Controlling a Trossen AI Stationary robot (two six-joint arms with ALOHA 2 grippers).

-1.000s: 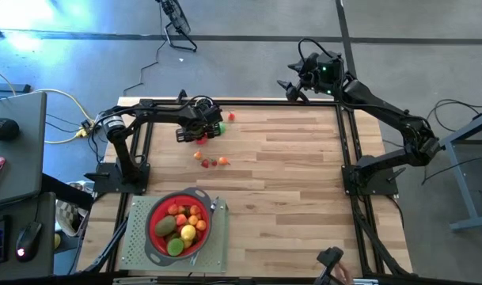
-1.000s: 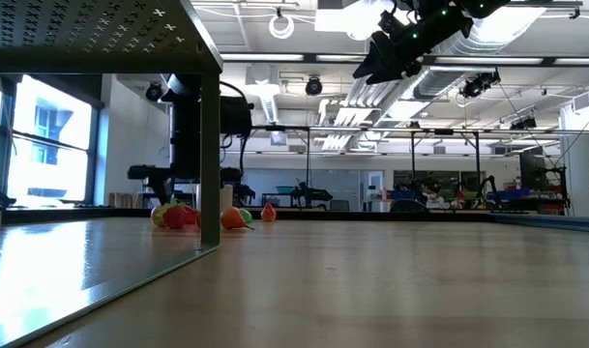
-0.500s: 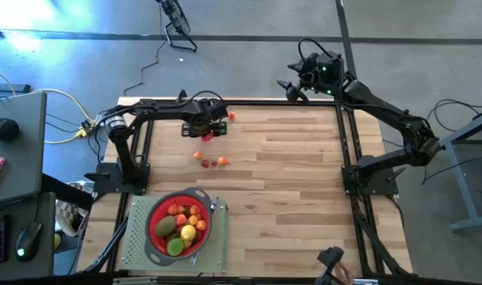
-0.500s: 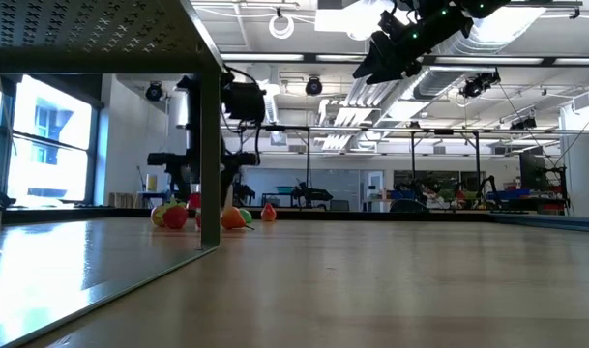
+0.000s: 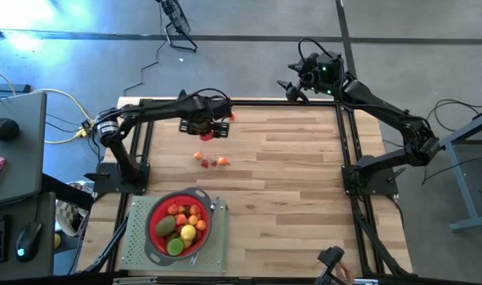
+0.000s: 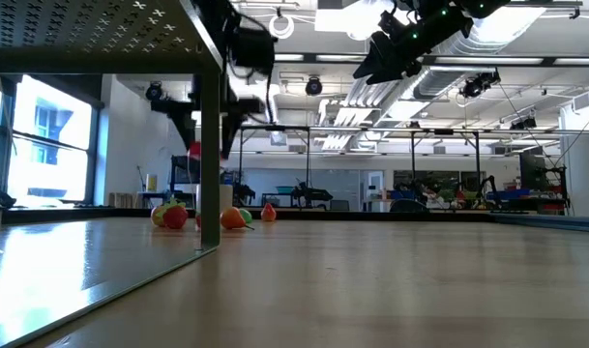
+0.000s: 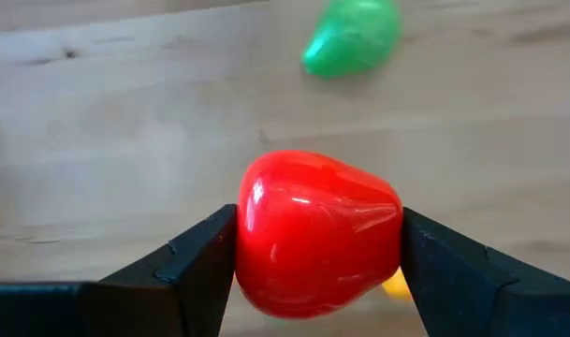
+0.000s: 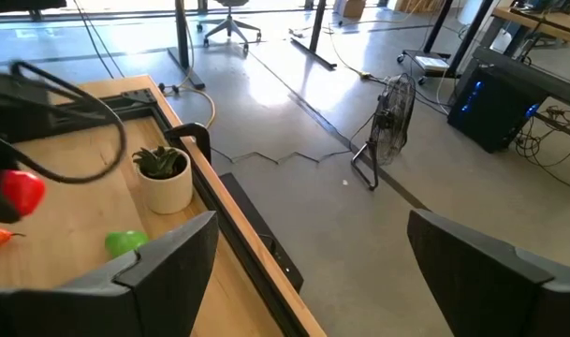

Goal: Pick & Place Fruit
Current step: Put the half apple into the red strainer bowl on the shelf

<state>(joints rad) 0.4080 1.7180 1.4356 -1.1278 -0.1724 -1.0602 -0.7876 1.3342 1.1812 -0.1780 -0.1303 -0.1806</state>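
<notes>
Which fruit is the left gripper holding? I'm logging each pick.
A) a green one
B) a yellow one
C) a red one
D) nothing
C: in the left wrist view the left gripper is clamped on a glossy red fruit, while the green fruit lies on the table beyond.

Glossy red fruit, clamped, lifted off table

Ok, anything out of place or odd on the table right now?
Nothing damaged or spilled. The left gripper holds a red fruit squarely between its jaws, lifted off the table. A few loose fruits lie on the wood, awaiting pickup; the rest sit in the red strainer. The right gripper waits open past the far edge.
</notes>
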